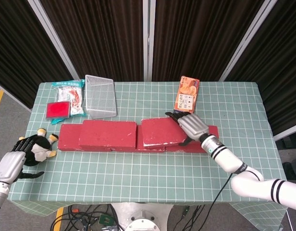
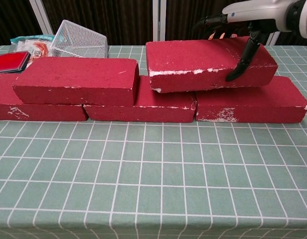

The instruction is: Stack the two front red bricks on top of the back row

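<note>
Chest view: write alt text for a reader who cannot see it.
The right hand grips a red brick tilted over the back row of red bricks on a green checked tablecloth, beside another stacked brick. A wire basket and an orange box sit behind.
</note>
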Controlling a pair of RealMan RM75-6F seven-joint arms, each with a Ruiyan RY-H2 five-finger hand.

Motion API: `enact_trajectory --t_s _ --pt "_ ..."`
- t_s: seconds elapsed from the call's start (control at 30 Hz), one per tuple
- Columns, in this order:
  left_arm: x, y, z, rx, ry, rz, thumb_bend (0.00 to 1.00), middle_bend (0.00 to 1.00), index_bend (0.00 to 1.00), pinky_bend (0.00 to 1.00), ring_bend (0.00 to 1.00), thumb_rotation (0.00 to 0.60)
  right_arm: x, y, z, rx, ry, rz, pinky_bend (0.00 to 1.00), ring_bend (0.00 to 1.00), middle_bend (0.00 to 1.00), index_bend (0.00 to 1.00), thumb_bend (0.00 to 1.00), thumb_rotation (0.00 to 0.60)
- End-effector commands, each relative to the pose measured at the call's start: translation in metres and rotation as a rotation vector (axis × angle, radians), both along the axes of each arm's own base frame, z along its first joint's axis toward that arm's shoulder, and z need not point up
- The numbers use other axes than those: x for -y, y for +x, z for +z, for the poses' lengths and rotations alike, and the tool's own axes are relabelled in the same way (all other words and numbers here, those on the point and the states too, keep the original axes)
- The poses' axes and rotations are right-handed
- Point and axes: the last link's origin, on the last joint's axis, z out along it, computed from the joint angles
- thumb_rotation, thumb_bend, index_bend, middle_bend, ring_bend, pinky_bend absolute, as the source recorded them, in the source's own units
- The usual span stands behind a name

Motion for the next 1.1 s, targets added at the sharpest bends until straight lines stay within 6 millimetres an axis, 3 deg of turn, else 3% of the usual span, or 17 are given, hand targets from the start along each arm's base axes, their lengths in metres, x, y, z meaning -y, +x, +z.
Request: enact_trajectory --t_s 0.03,0.27,1.1 --pt "0.001 -0.003 0.001 0.004 -0.002 0.0 0.04 0.0 0.05 0.0 0.0 0.6 0.001 0.004 -0.012 -0.004 0.014 -0.005 0.24 0.17 0.23 0.0 0.01 0.6" --pt "0.003 -0.006 0.002 0.006 0.009 -0.014 0.04 0.0 0.05 0.0 0.0 0.6 0.002 0.007 -0.022 -0.017 0.018 -0.019 0.23 0.17 0.22 0.0 0.01 0.6" --pt "0.003 -0.011 -0.003 0.011 -0.011 -0.001 0.04 0.0 0.05 0.0 0.0 0.6 0.002 0.012 -0.031 -0.006 0.035 -0.052 0.21 0.15 0.19 0.0 0.01 0.6"
